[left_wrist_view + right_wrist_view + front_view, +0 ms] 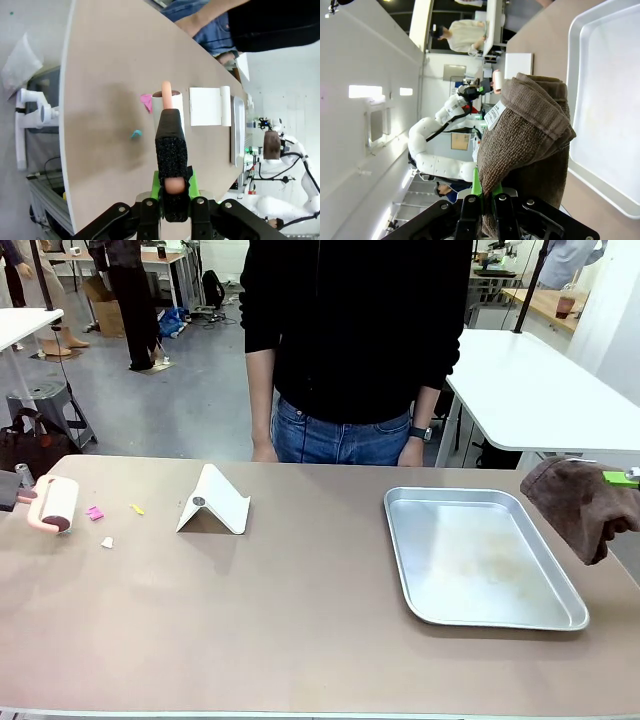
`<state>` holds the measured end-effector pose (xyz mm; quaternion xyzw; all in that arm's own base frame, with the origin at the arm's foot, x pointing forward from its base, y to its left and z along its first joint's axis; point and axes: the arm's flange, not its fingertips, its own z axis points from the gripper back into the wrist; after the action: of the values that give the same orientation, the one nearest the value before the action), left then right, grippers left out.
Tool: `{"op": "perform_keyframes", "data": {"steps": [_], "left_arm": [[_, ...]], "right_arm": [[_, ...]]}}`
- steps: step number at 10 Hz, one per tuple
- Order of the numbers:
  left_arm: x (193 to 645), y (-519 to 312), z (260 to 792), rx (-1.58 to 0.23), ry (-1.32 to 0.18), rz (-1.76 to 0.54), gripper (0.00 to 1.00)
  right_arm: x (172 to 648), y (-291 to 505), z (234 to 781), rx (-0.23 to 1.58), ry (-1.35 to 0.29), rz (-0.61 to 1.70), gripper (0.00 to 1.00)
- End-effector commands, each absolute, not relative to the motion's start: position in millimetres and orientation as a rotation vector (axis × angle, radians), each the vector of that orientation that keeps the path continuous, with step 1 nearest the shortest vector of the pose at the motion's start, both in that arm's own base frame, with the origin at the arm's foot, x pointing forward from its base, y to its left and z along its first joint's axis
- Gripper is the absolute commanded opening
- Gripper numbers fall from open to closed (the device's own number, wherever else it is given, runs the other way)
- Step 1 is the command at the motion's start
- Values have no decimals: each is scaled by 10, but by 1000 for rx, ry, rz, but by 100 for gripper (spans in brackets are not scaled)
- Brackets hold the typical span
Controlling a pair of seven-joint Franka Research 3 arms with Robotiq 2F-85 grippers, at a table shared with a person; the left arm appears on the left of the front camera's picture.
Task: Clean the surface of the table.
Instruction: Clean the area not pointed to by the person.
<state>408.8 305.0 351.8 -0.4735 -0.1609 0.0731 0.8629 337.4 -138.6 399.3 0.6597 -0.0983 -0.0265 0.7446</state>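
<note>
The beige-brown table (300, 610) spans the front view. At its far left my left gripper (20, 490) is shut on the black foam handle of a pink lint roller (55, 505), whose roll rests on the tabletop. In the left wrist view the left gripper (172, 192) clamps that handle, and the lint roller (167, 107) points toward a pink scrap (146, 102). Small pink (95, 512), yellow (137, 509) and white (107, 542) scraps lie just right of the roller. At the right edge my right gripper (625, 478) is shut on a brown cloth (580, 505) hanging above the table; the right wrist view shows the cloth (530, 145) bunched over the gripper (487, 200).
A white folded stand (213, 502) sits left of centre. A shiny metal tray (480, 555) lies on the right half, under and beside the cloth. A person in a black top stands at the far edge, hands down. A white table (540, 390) stands behind on the right.
</note>
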Motion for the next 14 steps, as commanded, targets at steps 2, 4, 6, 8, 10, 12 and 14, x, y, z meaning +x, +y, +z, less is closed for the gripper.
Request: {"op": "perform_keyframes", "data": {"steps": [2,4,6,8,10,12,14], "left_arm": [[4109,3275,3590,-988,-256,222,22],[4127,3502,3630,-964,-229,259,22],[4151,3576,3505,-942,-205,273,22],[4170,3559,3448,-922,-194,256,22],[4200,3517,3409,-892,-164,255,22],[4269,3423,3360,-915,-94,251,22],[4390,3243,3284,-894,-58,253,22]], "right_arm": [[3371,-1424,4054,1460,-211,-56,7],[3371,-1424,4054,1460,-211,-56,7],[3371,-1424,4054,1460,-211,-56,7],[3371,-1424,4054,1460,-211,-56,7],[3371,-1424,4054,1460,-211,-56,7],[3371,-1424,4054,1460,-211,-56,7],[3371,-1424,4054,1460,-211,-56,7]]}}
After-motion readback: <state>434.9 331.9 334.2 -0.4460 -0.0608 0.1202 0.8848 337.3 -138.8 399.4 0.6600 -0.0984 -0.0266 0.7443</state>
